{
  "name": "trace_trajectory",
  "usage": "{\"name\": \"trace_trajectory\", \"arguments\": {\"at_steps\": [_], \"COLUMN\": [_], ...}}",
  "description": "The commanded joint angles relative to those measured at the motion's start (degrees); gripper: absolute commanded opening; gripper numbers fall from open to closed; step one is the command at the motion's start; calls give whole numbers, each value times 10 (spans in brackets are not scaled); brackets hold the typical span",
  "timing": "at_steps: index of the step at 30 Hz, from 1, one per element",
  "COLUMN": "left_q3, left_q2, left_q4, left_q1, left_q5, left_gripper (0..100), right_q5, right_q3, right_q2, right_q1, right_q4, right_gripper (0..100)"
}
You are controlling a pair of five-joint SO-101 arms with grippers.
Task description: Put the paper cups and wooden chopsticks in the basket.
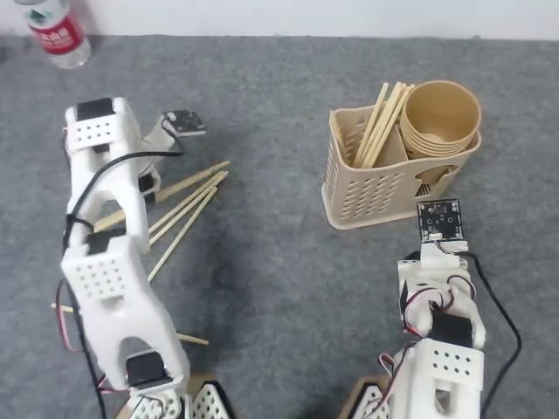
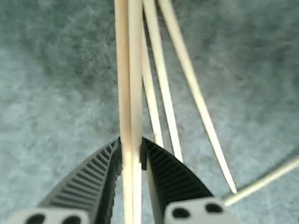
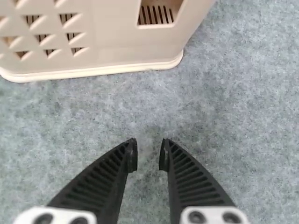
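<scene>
Basket [image 1: 367, 196] right-of-centre on grey mat [image 1: 262, 288], toward far edge | paper cups [image 1: 441, 118] stacked in its right end, wooden chopsticks [image 1: 380, 122] leaning in left end | left gripper [image 2: 131, 154] clamped on two chopsticks [image 2: 129, 70] near mat's left edge, loose chopsticks [image 1: 188, 209] alongside | right gripper [image 3: 146, 154] fingers slightly apart, low over mat just in front of basket

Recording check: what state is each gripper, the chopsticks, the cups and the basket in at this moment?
Left gripper: shut on two pale wooden chopsticks.
Loose wooden chopsticks: lying flat on the grey table.
Beige slotted plastic basket: upright, partly filled.
Tan paper cups: nested, upright in the basket.
Basket's chopsticks: standing, leaning.
Right gripper: fingers slightly open, empty.
</scene>
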Motion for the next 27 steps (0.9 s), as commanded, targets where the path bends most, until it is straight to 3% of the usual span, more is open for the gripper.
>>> {"name": "trace_trajectory", "arguments": {"at_steps": [1, 8, 19, 23, 27], "left_q3": [15, 57, 115, 116, 118], "left_q2": [-132, -320, -604, -657, -681], "left_q4": [16, 16, 13, -36, -142], "left_q1": [18, 95, 331, 360, 361], "left_q5": [0, 70, 285, 385, 530], "left_gripper": [9, 9, 9, 9, 9], "right_q5": [6, 6, 6, 6, 6], "right_q3": [-4, -4, -4, -4, -4], "right_q2": [-6, -6, -6, -6, -6], "right_q1": [-5, -5, -5, -5, -5], "right_q4": [-5, -5, -5, -5, -4], "right_gripper": [97, 97, 97, 97, 97]}}
